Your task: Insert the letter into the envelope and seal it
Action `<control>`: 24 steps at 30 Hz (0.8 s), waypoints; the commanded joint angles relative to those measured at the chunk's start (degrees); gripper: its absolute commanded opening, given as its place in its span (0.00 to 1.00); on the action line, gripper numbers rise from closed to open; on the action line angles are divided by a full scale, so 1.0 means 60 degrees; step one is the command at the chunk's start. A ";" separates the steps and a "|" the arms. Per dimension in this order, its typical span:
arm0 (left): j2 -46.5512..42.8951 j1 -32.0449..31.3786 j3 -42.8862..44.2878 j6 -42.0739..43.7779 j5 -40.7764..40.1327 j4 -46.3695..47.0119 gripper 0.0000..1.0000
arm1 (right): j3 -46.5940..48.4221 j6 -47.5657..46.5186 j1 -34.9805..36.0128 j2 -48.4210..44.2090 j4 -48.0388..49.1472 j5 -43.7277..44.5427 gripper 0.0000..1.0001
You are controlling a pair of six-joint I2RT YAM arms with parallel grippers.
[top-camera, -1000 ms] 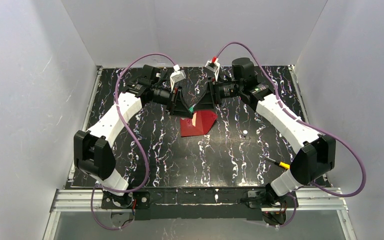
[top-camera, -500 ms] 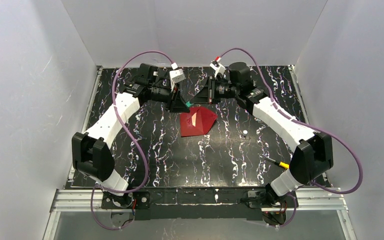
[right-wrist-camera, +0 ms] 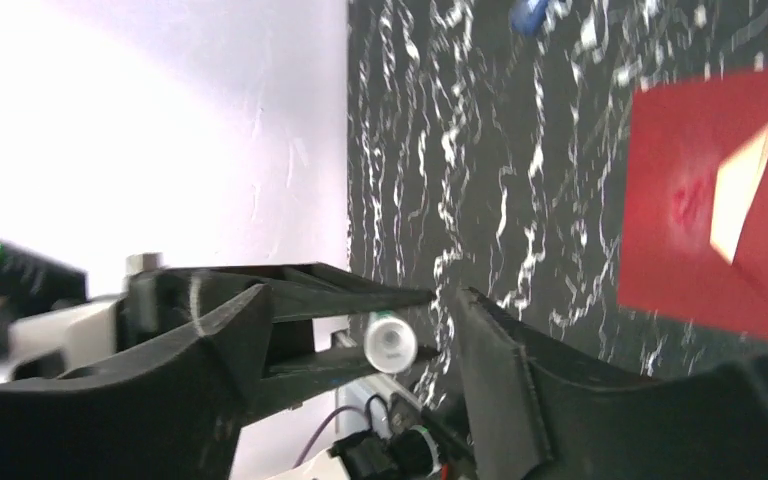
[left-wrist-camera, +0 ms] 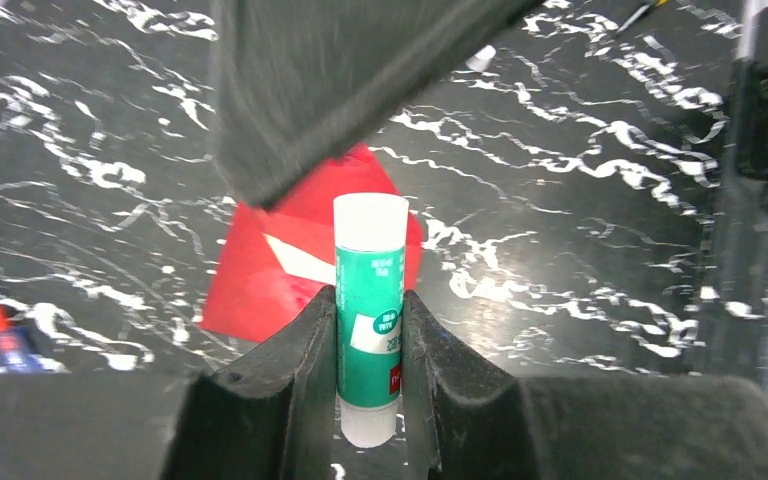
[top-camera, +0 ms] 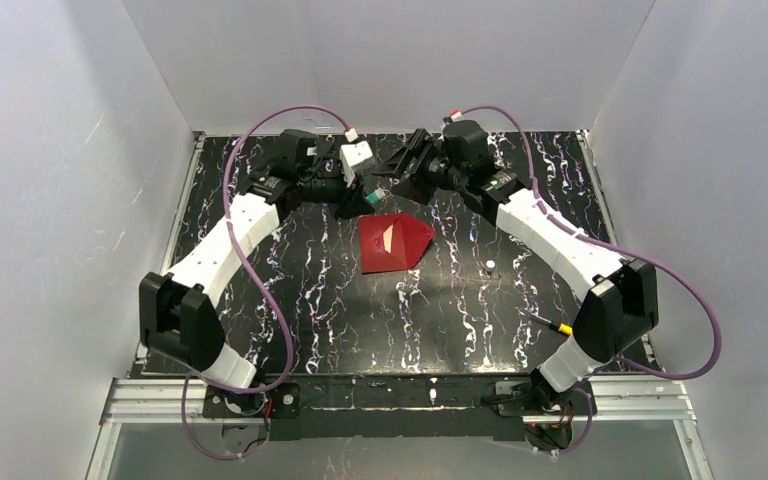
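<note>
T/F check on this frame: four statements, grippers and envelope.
1. The left gripper is shut on a glue stick. True.
2. The envelope lies on the table, touched by neither gripper. True.
3. The right gripper is clamped on the envelope. False: its jaws stand open, gripping nothing.
4. The letter lies fully exposed beside the envelope. False: only a white sliver shows within the red.

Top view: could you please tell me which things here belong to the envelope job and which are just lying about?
Job in hand:
- red envelope
- glue stick, clamped in the left gripper

Lying about:
- yellow-tipped tool at the near right
- small white bit
- small blue thing
</note>
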 commanded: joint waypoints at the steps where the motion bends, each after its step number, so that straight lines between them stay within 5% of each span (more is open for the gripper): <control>1: 0.0693 0.0187 0.1198 -0.1373 0.1854 -0.1693 0.00 | 0.0002 -0.1683 -0.0259 -0.0504 0.2171 -0.0047 0.78; 5: 0.0722 0.0190 0.1280 -0.3613 0.3118 -0.1001 0.00 | -0.0909 -0.3235 -0.0272 -0.1283 0.3533 -0.1731 0.84; 7: 0.0646 0.0190 0.1190 -0.4271 0.3315 -0.0624 0.00 | -0.0883 -0.3884 -0.0260 -0.1426 0.2841 -0.1982 0.84; 12: 0.0620 0.0190 0.1195 -0.4402 0.3992 -0.0414 0.00 | -0.0414 -0.4997 -0.0260 -0.1318 0.0990 -0.2541 0.84; 19: 0.0804 0.0199 0.1288 -0.4348 0.5469 -0.0515 0.00 | -0.0284 -0.5678 -0.0269 -0.1301 0.0776 -0.4168 0.79; 24: 0.0592 0.0201 0.1054 -0.4402 0.5191 -0.0038 0.00 | -0.0412 -0.5167 -0.0262 -0.1256 0.0955 -0.4285 0.54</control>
